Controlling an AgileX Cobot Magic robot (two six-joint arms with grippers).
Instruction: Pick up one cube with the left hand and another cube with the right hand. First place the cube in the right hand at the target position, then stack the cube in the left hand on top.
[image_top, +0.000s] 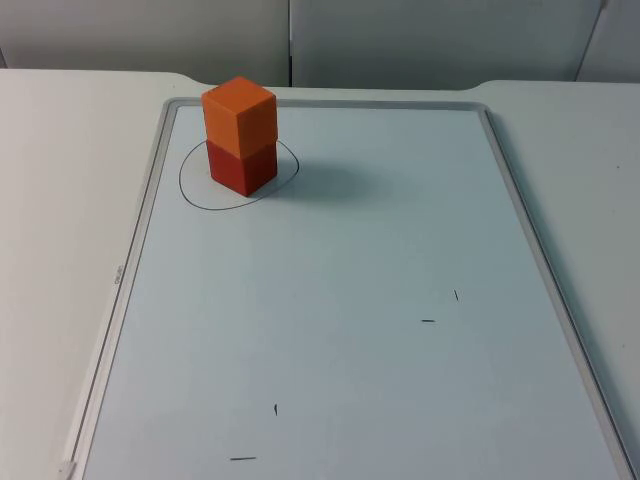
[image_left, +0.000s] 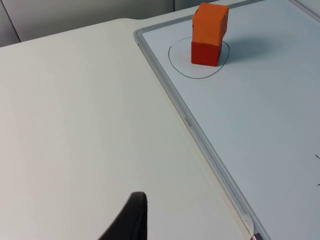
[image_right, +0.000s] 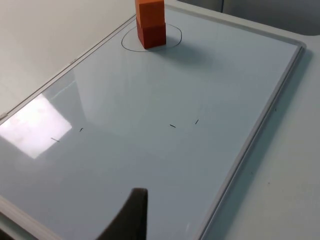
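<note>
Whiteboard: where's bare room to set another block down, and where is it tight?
Most of the whiteboard is bare: from the drawn circle out to the right frame edge and down to the near edge, only small pen ticks. Bare table lies left of the frame. Tight only at the circle, where the orange cube sits on the red cube.

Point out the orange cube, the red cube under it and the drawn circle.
orange cube (image_top: 240, 118): top view, on its front left face.
red cube (image_top: 243, 170): top view, on its front face, below the orange one.
drawn circle (image_top: 187, 190): top view, on the pen line left of the stack.
</note>
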